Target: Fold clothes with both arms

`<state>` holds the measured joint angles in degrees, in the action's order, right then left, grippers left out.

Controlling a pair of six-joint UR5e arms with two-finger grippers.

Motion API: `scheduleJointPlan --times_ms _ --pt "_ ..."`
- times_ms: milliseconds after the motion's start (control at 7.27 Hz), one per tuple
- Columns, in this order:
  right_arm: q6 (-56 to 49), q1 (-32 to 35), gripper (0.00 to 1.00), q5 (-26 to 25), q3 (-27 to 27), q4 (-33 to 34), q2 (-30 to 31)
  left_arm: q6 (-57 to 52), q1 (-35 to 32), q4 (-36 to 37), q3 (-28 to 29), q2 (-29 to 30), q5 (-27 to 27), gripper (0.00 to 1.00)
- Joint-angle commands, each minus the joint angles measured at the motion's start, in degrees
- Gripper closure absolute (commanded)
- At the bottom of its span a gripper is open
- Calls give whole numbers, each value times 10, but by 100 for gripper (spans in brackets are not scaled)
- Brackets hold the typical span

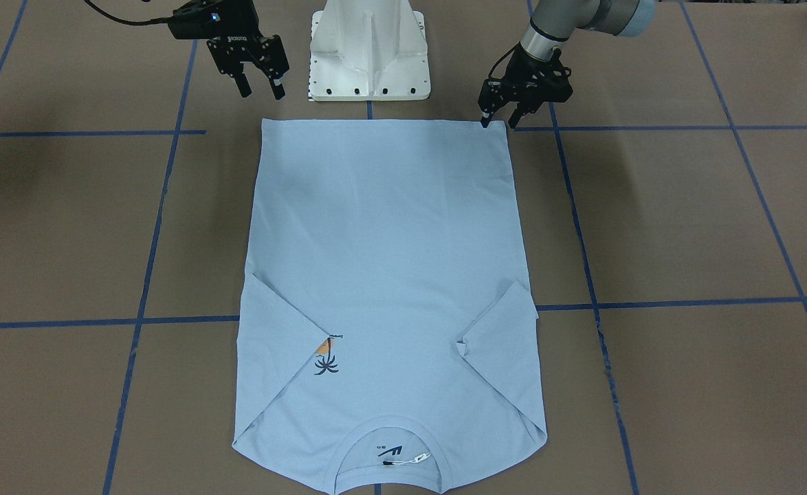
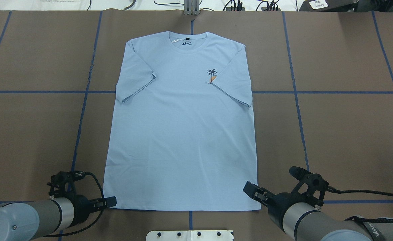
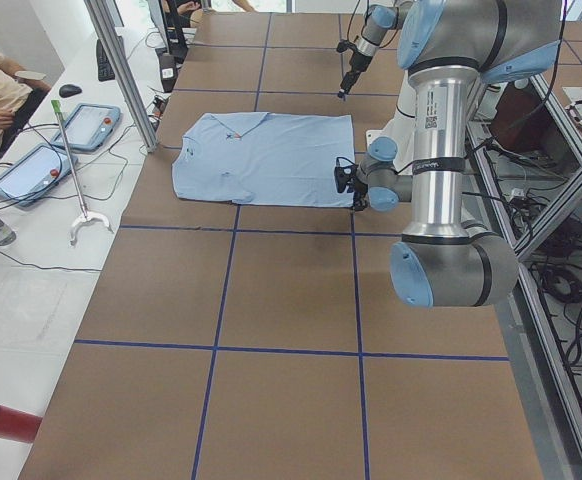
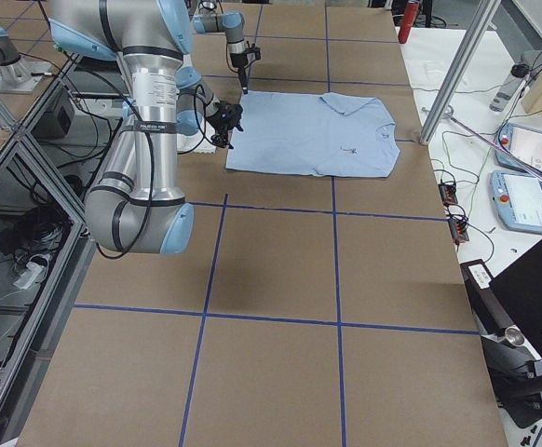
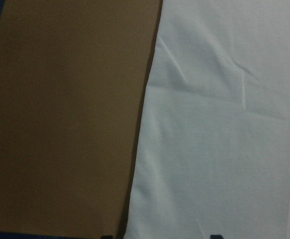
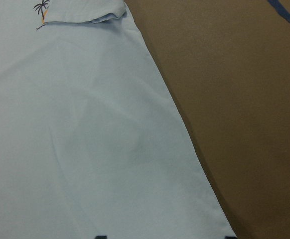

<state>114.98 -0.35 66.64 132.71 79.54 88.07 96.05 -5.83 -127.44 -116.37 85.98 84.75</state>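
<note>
The T-shirt [image 1: 383, 240] lies flat on the tabletop [image 1: 685, 220], sleeves tucked in, hem nearest the white base [image 1: 369, 55]. Flanking that base, my left pincer [image 1: 498, 124] sits spread at one hem corner. The right pincer [image 1: 260, 88], also spread, seems raised. Next I'd clamp one corner with the left pincer alone.

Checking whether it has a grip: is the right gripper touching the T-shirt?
Apart. In the front-facing view, bare table shows between the right gripper and the T-shirt hem.
</note>
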Motion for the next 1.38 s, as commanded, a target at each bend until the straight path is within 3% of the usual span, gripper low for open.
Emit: scheduleJointPlan --times_ms 0,688,825,963,1238 --pt "1 0 17 -2 0 0 1 1 5 0 2 1 0 36" --pt "0 1 16 -3 0 0 0 0 9 0 8 5 0 39" --pt "0 1 16 -2 -1 0 0 0 9 0 8 5 0 47" --pt "0 1 16 -2 0 0 0 0 9 0 6 5 1 70" --pt "0 1 15 -3 0 0 0 -1 7 1 3 4 1 75"
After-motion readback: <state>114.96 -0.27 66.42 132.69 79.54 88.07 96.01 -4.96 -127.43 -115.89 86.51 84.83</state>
